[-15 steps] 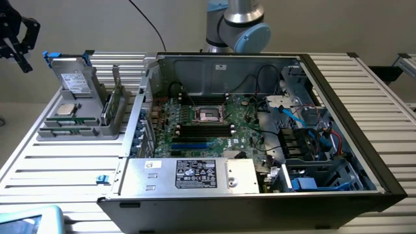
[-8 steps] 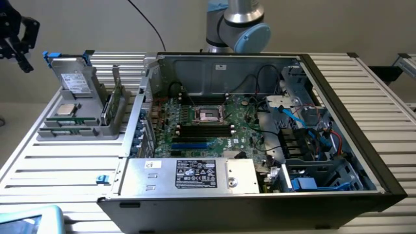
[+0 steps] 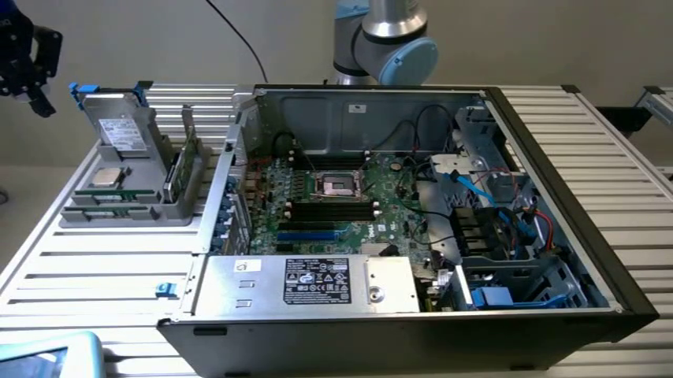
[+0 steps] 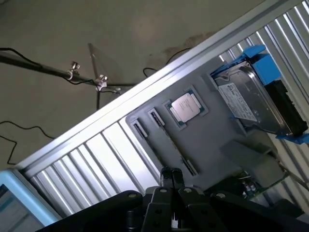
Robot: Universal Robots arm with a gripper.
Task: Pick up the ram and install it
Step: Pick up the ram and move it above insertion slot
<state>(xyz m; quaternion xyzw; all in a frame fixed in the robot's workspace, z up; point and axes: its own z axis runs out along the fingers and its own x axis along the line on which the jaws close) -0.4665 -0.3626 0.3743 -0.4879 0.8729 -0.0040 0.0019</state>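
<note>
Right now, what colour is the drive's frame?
The frame is blue, clearest in the wrist view.

Power supply label (image 3: 317, 281): black sticker with white print and small symbols; I can read no word or number on it.
Small white sticker (image 3: 248, 265): on the same metal box; it carries a dark mark I cannot make out.
Drive label (image 4: 237, 103): white, with rows of fine print; nothing I can read.
Processor lid (image 4: 185, 107): faint marking, unreadable to me.
</note>
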